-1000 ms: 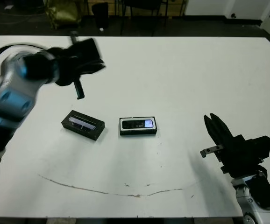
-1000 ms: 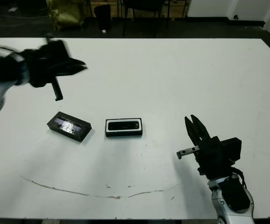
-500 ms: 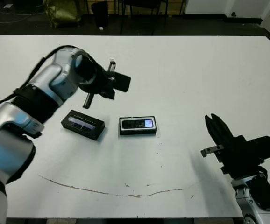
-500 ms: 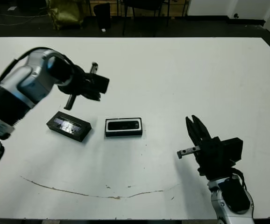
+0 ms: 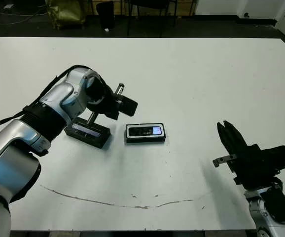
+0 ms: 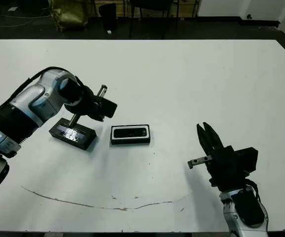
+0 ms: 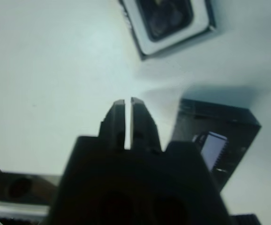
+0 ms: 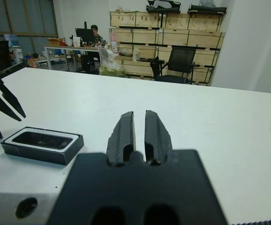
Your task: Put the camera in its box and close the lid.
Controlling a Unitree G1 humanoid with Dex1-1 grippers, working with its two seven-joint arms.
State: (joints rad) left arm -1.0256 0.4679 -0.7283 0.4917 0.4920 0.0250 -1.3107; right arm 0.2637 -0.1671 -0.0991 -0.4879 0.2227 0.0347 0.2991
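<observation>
Nearest me, at the lower right of the head view, my right gripper (image 5: 230,134) hung over the white table (image 5: 196,79), its two black fingers pressed nearly together on nothing. Toward the middle of the frame the box (image 5: 146,133) lay flat with the camera (image 5: 145,131) already seated in its white lining (small bright reflection at the right end). Just left of it sat the lid (image 5: 88,132), apart from the box, shiny strip facing up. Above the lid my left gripper (image 6: 74,119) pointed down at it, fingers drawn together and holding nothing, hovering between lid and box
</observation>
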